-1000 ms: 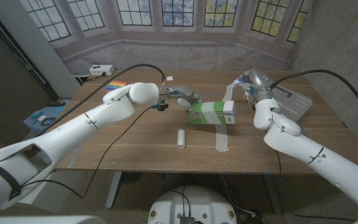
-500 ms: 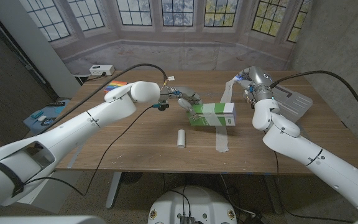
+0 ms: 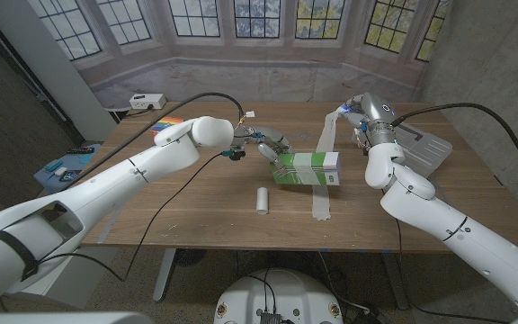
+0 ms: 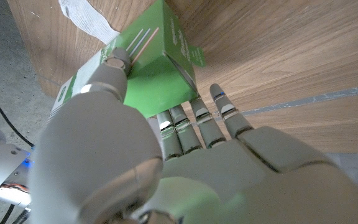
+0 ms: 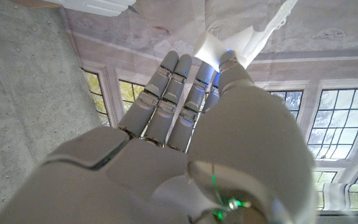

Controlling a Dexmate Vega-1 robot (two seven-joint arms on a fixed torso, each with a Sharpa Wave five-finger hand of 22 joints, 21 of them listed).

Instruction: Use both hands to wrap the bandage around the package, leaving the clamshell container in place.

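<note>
Left hand (image 3: 272,147) grips package (image 3: 308,167); right hand (image 3: 360,115) pinches bandage (image 3: 325,142).

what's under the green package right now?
The bandage runs out from beneath the green package onto the table, and rises behind it to the right hand. The left hand grips the package's end. Its underside is hidden.
</note>
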